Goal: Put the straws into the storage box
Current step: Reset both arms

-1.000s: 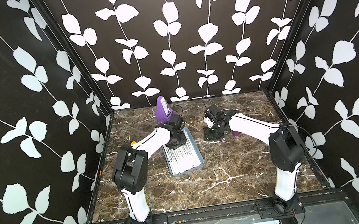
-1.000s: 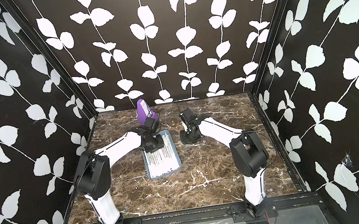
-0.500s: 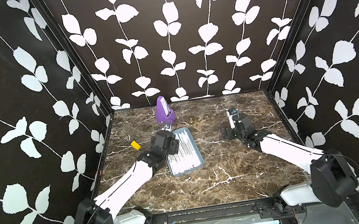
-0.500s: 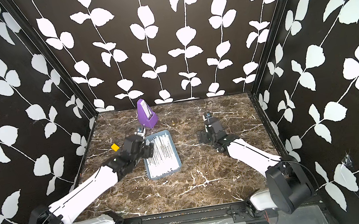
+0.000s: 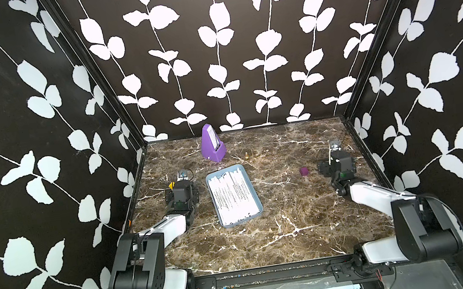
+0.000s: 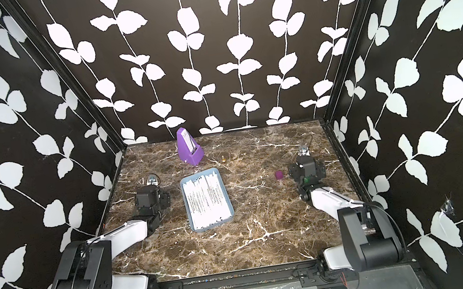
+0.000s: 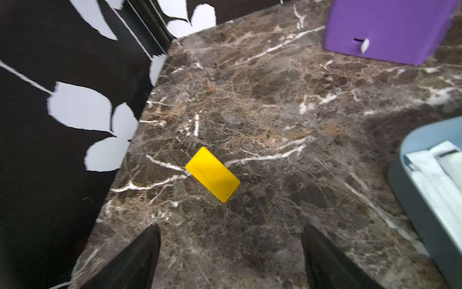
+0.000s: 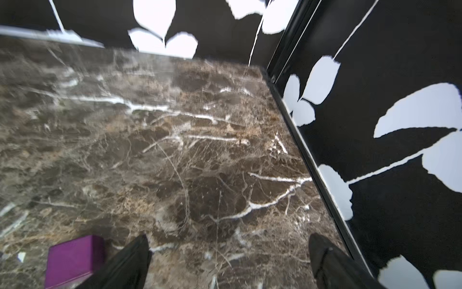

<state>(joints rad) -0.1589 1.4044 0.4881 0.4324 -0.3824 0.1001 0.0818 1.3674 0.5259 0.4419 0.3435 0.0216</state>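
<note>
The storage box [image 5: 243, 221] is a shallow light blue tray lying mid-table in both top views [image 6: 214, 225]. Several white paper-wrapped straws [image 5: 233, 196] lie flat inside it, filling it side by side [image 6: 206, 200]. My left gripper [image 5: 182, 189] hangs low to the box's left, apart from it. In the left wrist view it [image 7: 231, 240] stands open over bare marble, with a corner of the box [image 7: 410, 190] and straw ends [image 7: 435, 172] off to one side. My right gripper [image 5: 337, 165] sits near the right wall, open and empty [image 8: 227, 247].
A purple metronome [image 5: 212, 144] stands behind the box near the back wall. A yellow card [image 7: 212, 174] lies flat ahead of the left gripper. A small purple block [image 5: 304, 171] sits just left of the right gripper [image 8: 73, 260]. Patterned walls enclose three sides.
Both arms have drawn back from the box area, the left one toward the left wall and the right one toward the right wall. Both grippers have opened wide.
</note>
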